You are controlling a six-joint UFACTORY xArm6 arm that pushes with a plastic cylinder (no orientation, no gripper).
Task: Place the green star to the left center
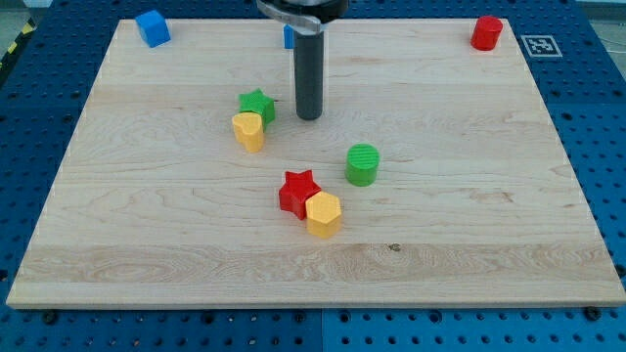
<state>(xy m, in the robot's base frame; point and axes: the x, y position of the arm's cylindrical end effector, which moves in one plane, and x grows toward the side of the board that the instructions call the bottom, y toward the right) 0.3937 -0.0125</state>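
My tip (309, 116), a bare rod with no gripper to open or close, sits just right of the green star (256, 105), seemingly poised to push it leftward past the touching yellow block (248, 130).

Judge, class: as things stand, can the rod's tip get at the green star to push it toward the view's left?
Probably yes. My tip stands just right of the green star with bare board between them. The yellow block touches the star's lower edge and may get dragged along.
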